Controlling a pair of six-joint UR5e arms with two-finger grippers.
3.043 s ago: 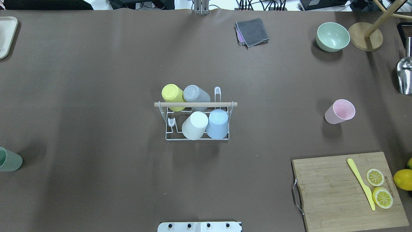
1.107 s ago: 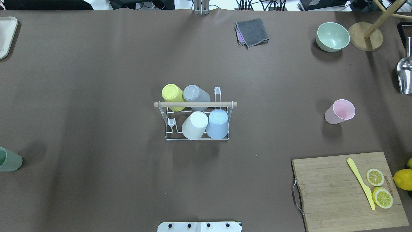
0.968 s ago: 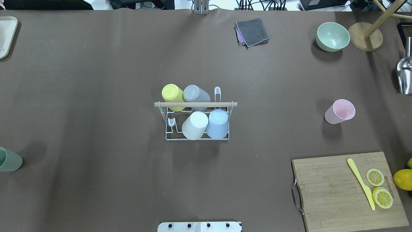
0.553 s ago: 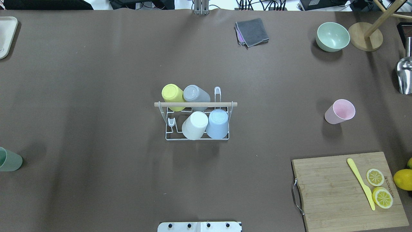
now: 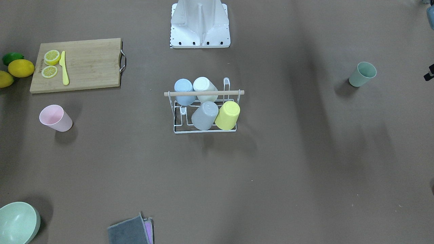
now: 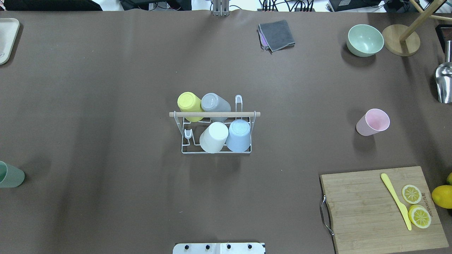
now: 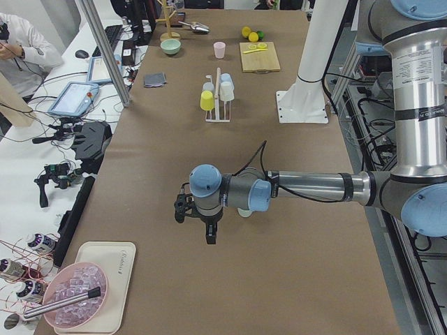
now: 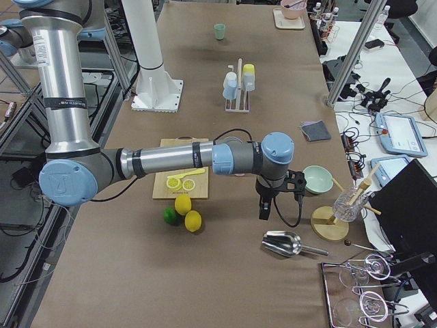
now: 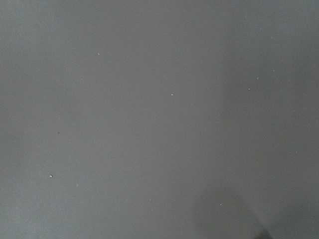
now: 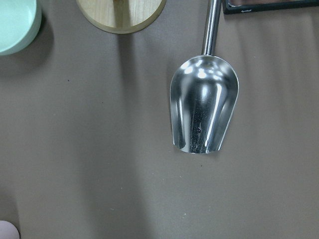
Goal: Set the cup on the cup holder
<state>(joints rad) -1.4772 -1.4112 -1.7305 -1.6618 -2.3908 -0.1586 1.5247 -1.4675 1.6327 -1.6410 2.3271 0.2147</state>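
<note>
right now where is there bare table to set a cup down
Bare table lies between the cup holder and the green cup, between the holder and the pink cup, and from the holder up to the grey cloth. Crowded: the right end, with the bowl, wooden stand, metal scoop and cutting board.

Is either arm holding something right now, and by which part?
Nothing seems held: the left tool and right tool hang over the table with no object showing; the pink cup and green cup stand free.

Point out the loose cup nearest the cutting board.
The pink plastic cup, beyond the wooden cutting board; the pale green cup stands far off on the robot's left.
</note>
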